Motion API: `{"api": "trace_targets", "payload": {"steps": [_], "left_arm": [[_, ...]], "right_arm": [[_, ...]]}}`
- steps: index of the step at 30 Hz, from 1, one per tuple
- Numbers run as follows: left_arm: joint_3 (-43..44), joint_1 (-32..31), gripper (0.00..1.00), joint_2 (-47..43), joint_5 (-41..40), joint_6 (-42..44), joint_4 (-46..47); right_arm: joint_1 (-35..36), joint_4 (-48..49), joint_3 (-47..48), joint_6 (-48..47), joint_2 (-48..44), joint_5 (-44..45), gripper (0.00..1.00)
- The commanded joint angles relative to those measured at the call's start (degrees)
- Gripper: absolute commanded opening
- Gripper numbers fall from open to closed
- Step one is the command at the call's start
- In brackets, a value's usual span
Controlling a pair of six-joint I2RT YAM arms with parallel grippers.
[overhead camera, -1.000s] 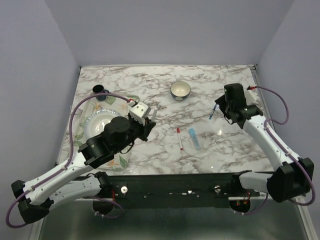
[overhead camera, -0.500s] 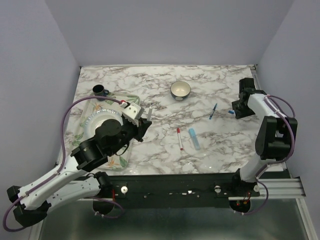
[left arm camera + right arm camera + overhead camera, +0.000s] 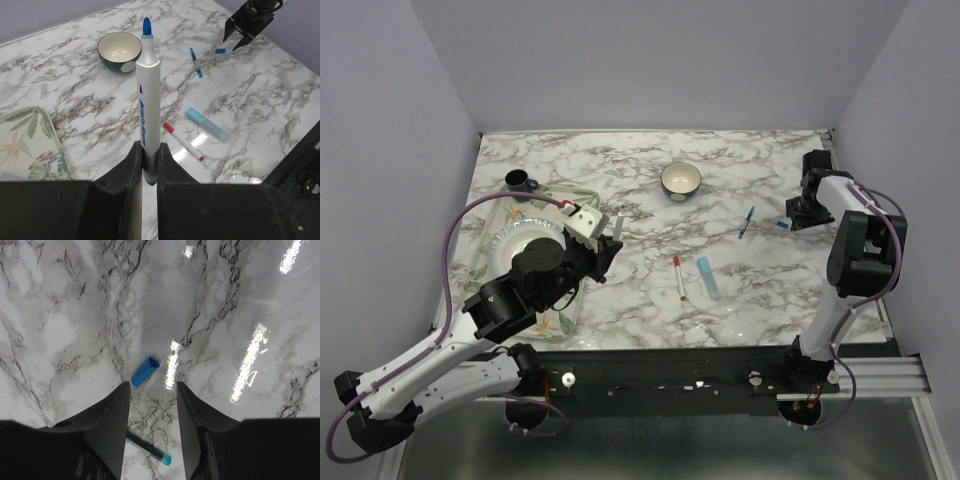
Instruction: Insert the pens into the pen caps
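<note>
Left gripper (image 3: pixel 150 165) is clamping a blue-tipped pen (image 3: pixel 148 100) upright; right gripper (image 3: pixel 152 386), jaws apart, is hovering near the blue cap (image 3: pixel 145 371) lying on the tabletop (image 3: pixel 75 315). Centre jaws across the cap before closing.

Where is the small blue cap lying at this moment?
In the top view the blue cap lies on the right side of the table, between the dark blue pen and the right claw, which hangs open close to it.
</note>
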Motion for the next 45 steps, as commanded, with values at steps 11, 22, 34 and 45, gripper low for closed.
{"api": "trace_targets", "payload": {"steps": [11, 22, 34, 45], "left_arm": [[-0.9, 0.2, 0.00, 0.4, -2.2, 1.3, 0.4], [-1.1, 0.2, 0.00, 0.1, -3.6, 1.7, 0.6], [-1.0, 0.4, 0.00, -0.6, -3.1, 1.3, 0.4], [-1.5, 0.4, 0.00, -2.7, -3.3, 0.9, 0.9]], "right_arm": [[-1.7, 2.9, 0.6, -2.5, 5.7, -4.6, 0.47], [-1.7, 0.4, -0.5, -3.7, 6.0, -6.2, 0.43], [-1.7, 0.5, -8.8, -5.2, -0.8, -5.8, 0.18], [7.2, 18.2, -19.6, -47.7, -14.2, -18.6, 0.01]]}}
